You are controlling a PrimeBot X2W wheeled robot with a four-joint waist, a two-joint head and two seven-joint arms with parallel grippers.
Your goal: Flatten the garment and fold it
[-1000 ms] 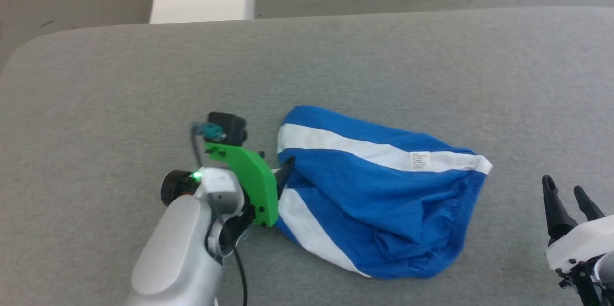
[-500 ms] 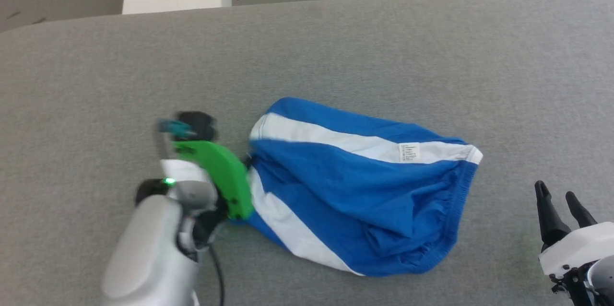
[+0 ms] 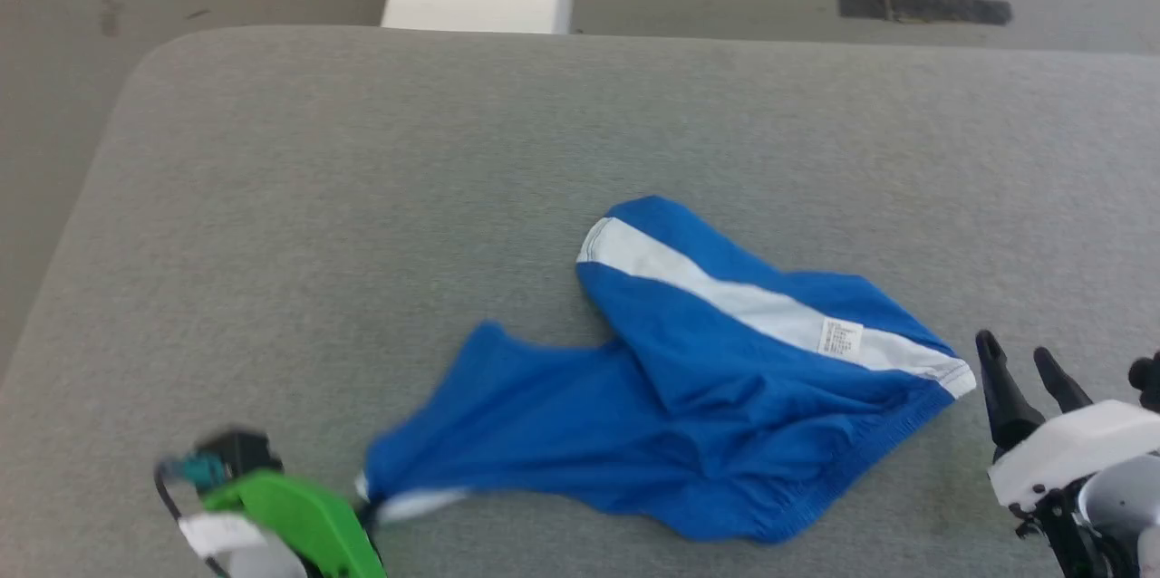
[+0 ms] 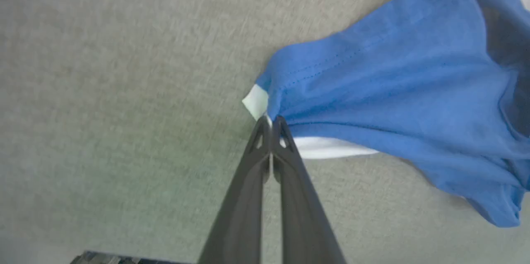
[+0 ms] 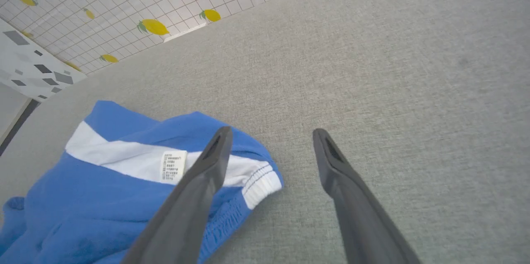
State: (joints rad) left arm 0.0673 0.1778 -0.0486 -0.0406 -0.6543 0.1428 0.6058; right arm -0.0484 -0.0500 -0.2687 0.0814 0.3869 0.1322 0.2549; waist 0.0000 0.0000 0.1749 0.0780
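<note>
The left pincer [image 4: 271, 120] has closed. A second ago its jaws were spread at the left edge of the shorts [image 3: 725, 397]; now the two fingers are pressed together on a white-trimmed hem [image 4: 256, 100] corner, with blue cloth bunched just above the tips. The arm has also drawn back toward the near-left of the bench [image 3: 362, 152], taking that corner with it. In the head view its green mount [image 3: 299, 519] sits at the bottom edge, where before it was near the middle.

The shorts have changed shape with the pull. Earlier they lay as one compact heap with two white stripes showing. Now one leg is stretched out to the left as a long blue tongue, lifted slightly at the gripped end. The nearer stripe is reduced to a white sliver by the pincer. The far stripe [image 3: 725, 293] and the label [image 3: 840, 338] are still face up, and the waistband [image 3: 861, 460] lies along the near-right side. The shorts sit right of the bench's centre, toward the near edge.

The head camera has shifted too, so the bench's left corner is now in sight.

The right pincer [image 3: 1013, 347] is unchanged: jaws wide apart, holding nothing, just beside the white end of the waistband.
</note>
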